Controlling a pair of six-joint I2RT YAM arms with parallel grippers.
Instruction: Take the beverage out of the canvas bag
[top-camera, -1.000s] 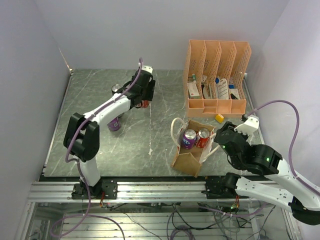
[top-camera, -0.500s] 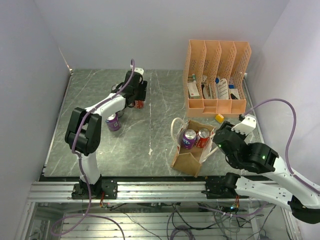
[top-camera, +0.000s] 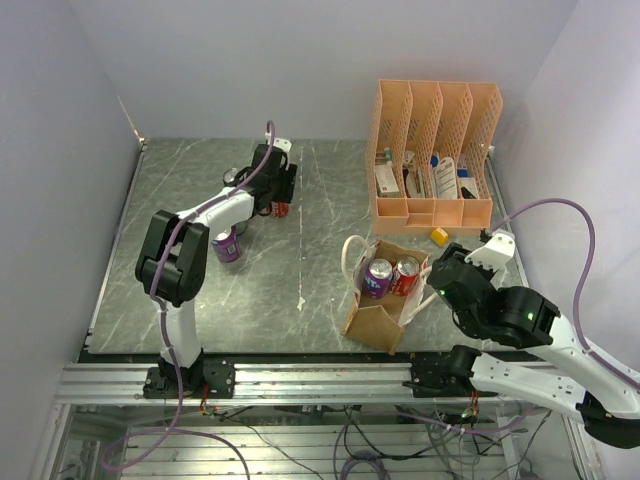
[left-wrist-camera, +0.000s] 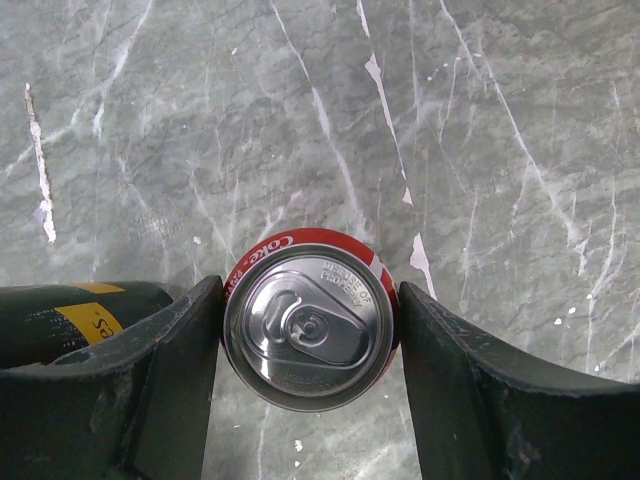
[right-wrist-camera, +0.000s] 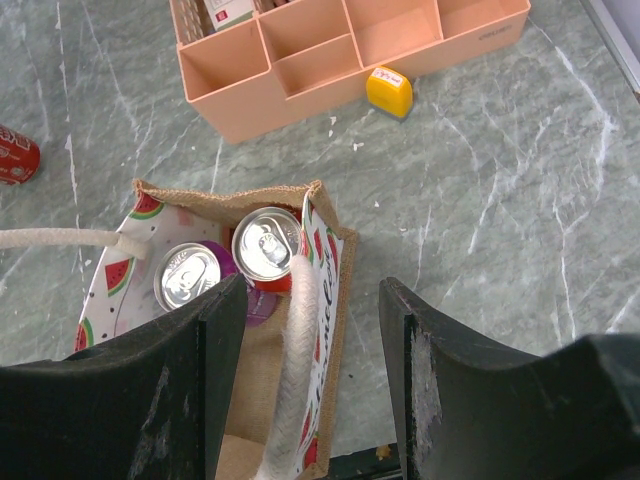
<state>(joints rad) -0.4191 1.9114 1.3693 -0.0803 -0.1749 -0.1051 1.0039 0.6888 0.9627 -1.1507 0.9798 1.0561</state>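
Note:
The tan canvas bag (top-camera: 372, 318) stands open at the front right, with white rope handles (right-wrist-camera: 298, 350). A purple can (top-camera: 379, 277) and a red can (top-camera: 406, 275) stand upright inside it, and the right wrist view shows that purple can (right-wrist-camera: 190, 277) and red can (right-wrist-camera: 267, 243) from above. My right gripper (top-camera: 438, 280) hangs open above the bag's right wall (right-wrist-camera: 335, 262), a rope handle between its fingers (right-wrist-camera: 205, 380) without touching them. At the back left, my left gripper (top-camera: 279, 203) is shut on a red Coke can (left-wrist-camera: 305, 325), upright at or just above the tabletop.
A purple can (top-camera: 227, 245) stands left of centre, and a dark can (left-wrist-camera: 70, 315) lies beside my left finger. The peach file organizer (top-camera: 435, 150) with cartons stands at the back right. A small yellow object (right-wrist-camera: 389, 90) lies just in front of it.
My left gripper has come down and slightly left with the red Coke can, and is still moving slowly. The right arm and the bag have barely moved.

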